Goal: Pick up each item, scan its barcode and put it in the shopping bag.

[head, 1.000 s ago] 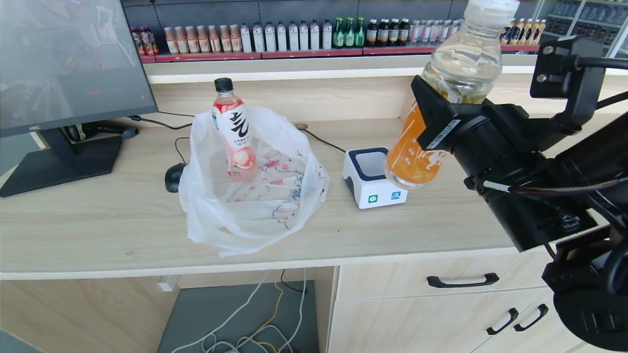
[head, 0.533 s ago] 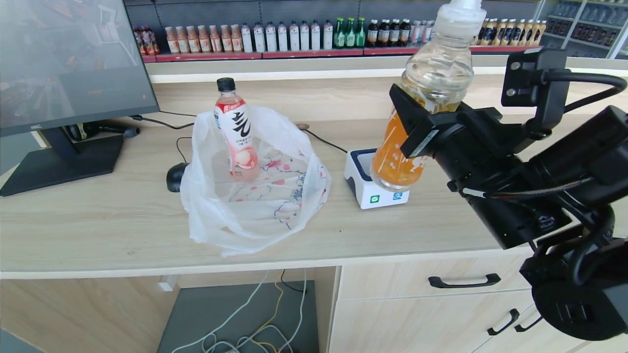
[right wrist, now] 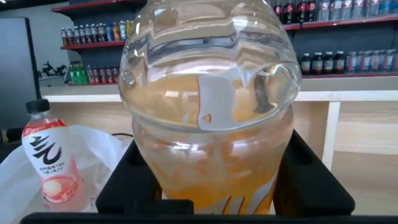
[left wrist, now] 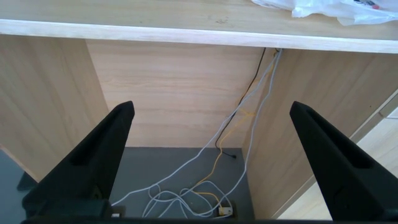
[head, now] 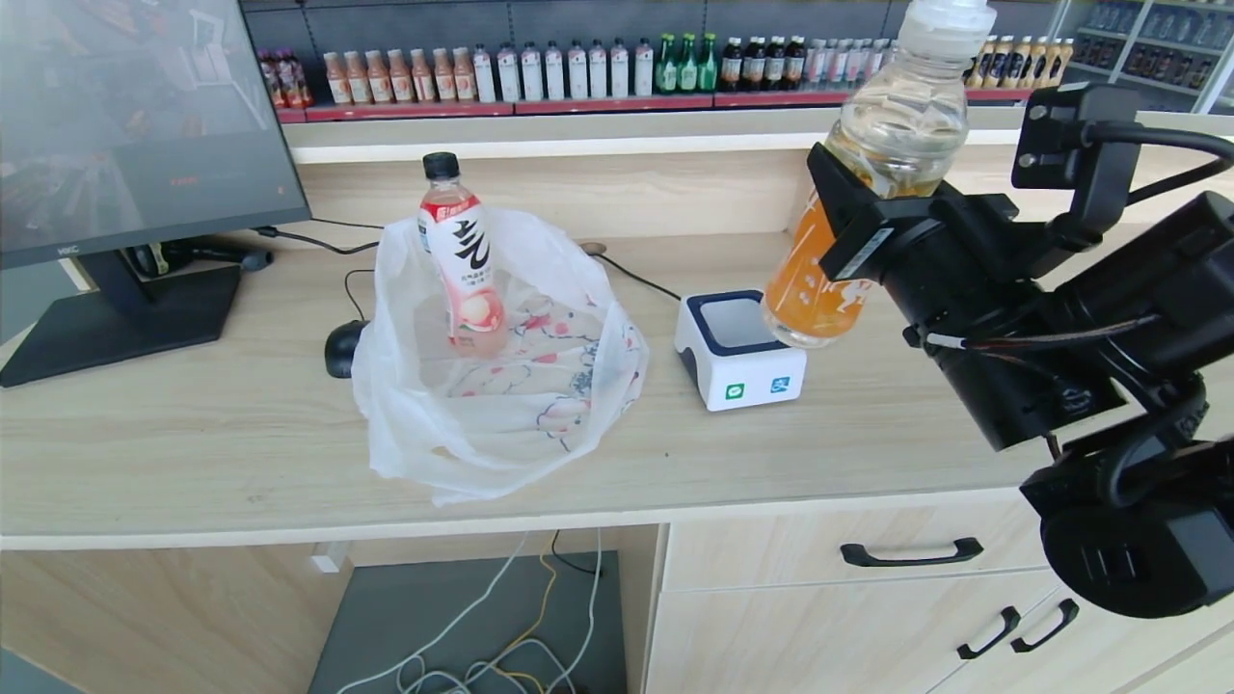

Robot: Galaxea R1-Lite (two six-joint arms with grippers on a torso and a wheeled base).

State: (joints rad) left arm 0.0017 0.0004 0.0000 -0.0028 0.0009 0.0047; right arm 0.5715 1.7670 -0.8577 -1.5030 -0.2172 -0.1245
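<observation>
Near the scanner [head: 737, 349], an orange bottle [head: 819, 289] is clamped by the right gripper [head: 872, 207]. The scan step is judged underway; the barcode must next be faced toward it.

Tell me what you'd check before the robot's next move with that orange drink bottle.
1. Grip: right gripper is shut on the orange bottle, which is held tilted: ok.
2. Bottle near the scanner: its base shows at the scanner's rear right corner: ok.
3. Barcode facing the scanner's window: cannot tell.
4. Bag mouth open: ok. A pink bottle already stands inside.
5. Left gripper out of the way: open, low in front of the counter: ok.
</observation>
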